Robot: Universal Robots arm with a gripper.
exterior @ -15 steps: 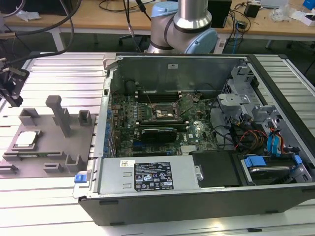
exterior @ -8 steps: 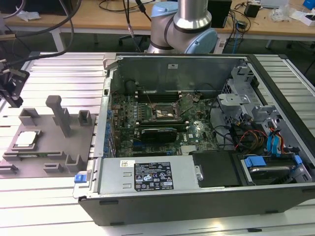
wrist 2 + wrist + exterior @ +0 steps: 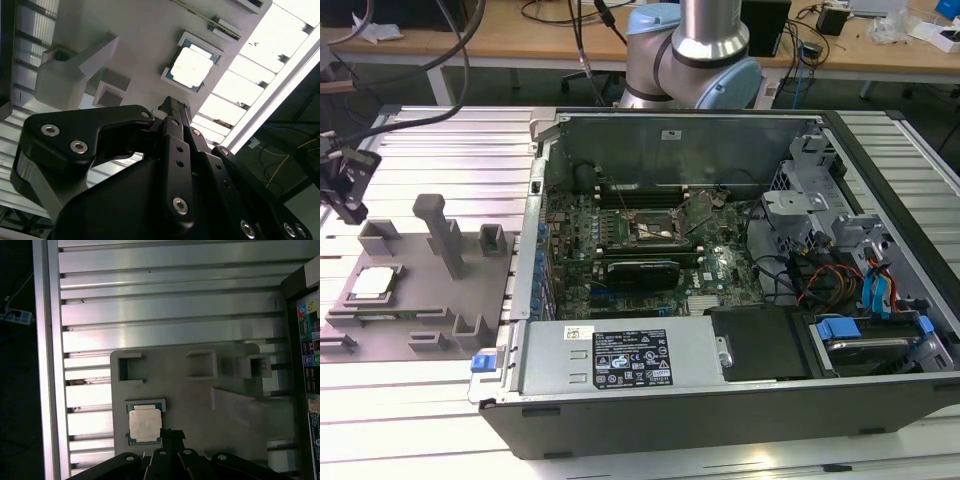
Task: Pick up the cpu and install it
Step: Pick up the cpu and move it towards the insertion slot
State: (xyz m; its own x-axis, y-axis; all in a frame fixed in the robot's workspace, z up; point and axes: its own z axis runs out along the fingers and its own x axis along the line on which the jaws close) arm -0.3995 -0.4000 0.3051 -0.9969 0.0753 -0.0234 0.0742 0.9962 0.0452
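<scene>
So the jaws look pressed together with nothing between them. In the second wrist view the two fingers run side by side as one dark stack, and the gripper (image 3: 170,102) is pointing down toward the cpu (image 3: 191,67) without touching it. From where I'm standing it hangs in the air over the end of the grey tray (image 3: 420,272) at the exterior view's left, clear above everything. The cpu is lying flat with its silvery top up in a shallow framed pocket on that tray. I'm guessing the little frame is there so the chip sits in a known spot and can't skate around when something comes down on it. The first wrist view shows the same thing, with the jaw tips dark right next to the chip, but I reckon that's just the camera angle and there's height between them. The rest of the tray is grey blocks and a tall post (image 3: 445,235), probably holders for other parts, one of them right beside the chip. The tray sits on the slatted aluminium bench (image 3: 450,150) right beside the computer case (image 3: 720,385). The case is laid on its side with the panel off, so the green motherboard (image 3: 620,215) faces up. Its dark metal-framed socket (image 3: 658,228) is out in the open near the middle of the board, which makes sense for a straight drop from above. I can't tell whether its latch is up. Nothing's picked yet, as far as I can judge.
</scene>
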